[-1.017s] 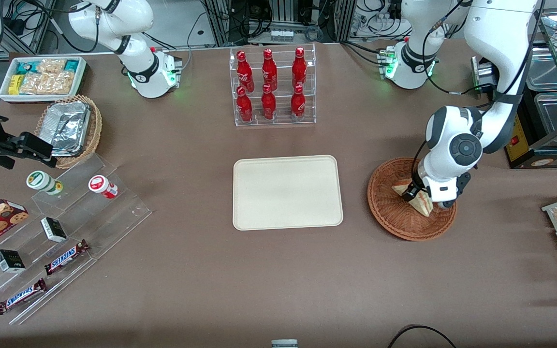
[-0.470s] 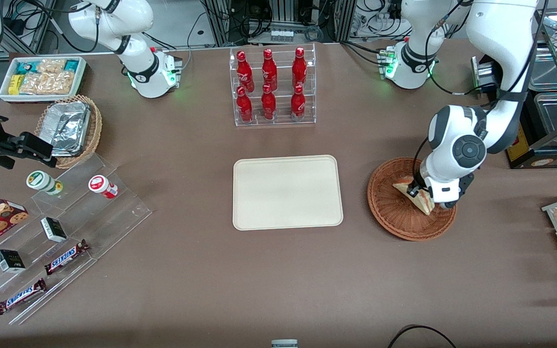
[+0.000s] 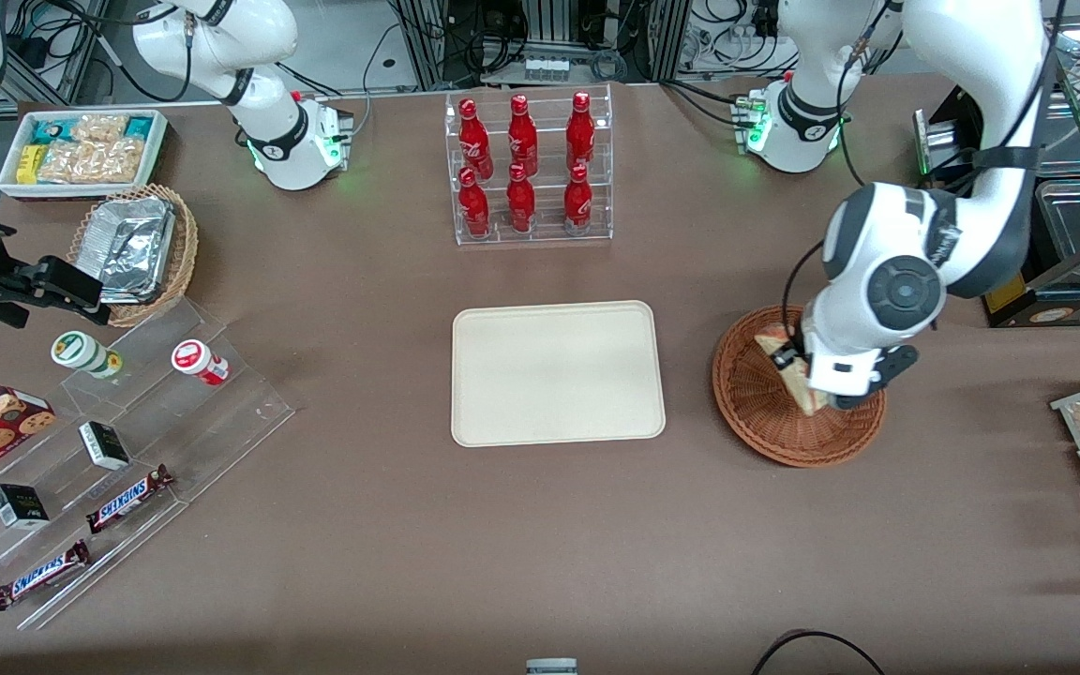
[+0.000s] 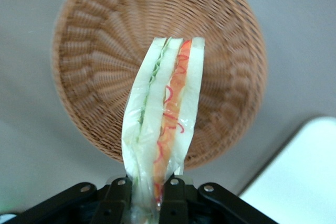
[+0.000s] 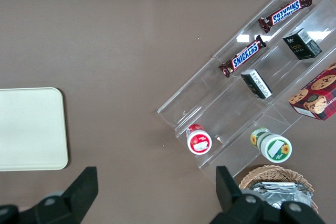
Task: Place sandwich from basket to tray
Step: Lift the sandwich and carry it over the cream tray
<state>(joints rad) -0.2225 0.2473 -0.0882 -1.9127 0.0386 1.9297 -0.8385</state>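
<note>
One sandwich (image 4: 164,114) gripped, lifted above basket (image 3: 757,412).
Pinched in end effector (image 4: 147,195); tray (image 3: 557,371) at frame centre, toward parked arm.

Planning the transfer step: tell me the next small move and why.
Probably carry it sideways toward the tray. The gripper is shut on the sandwich, which hangs above the basket, lifted free of the weave; the tray lies bare beside the basket.
</note>
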